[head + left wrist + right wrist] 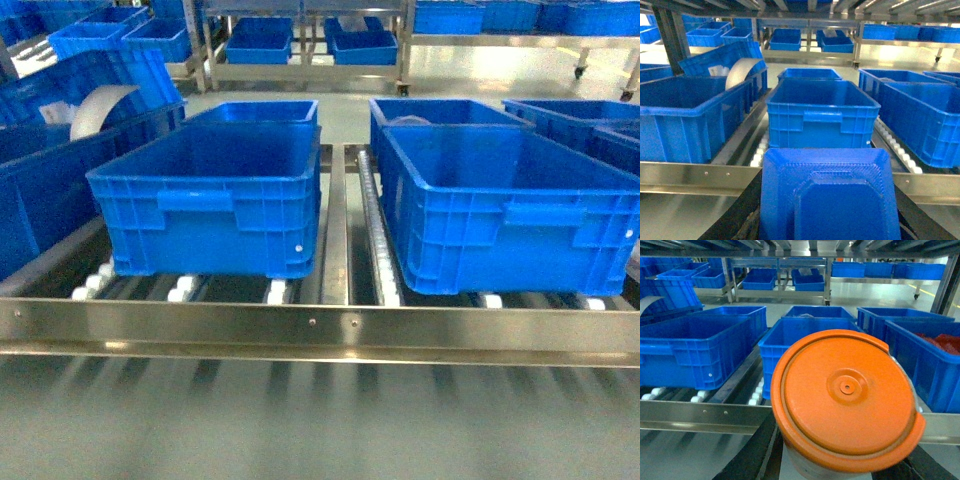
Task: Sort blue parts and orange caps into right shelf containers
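Ahead of our grippers runs the shelf (320, 325), a steel rack with white rollers (180, 292) (some hidden under bins). Two right shelf containers (510, 205) sit on it side by side, more bins (262, 112) behind them.

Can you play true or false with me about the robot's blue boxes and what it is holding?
1. The right gripper holds an orange cap. True.
2. The left gripper holds a red ball. False: it holds a blue part.
3. The front bins sit on a shelf with white rollers. True.
4. The front left bin is full of orange caps. False: what shows of its inside looks empty.
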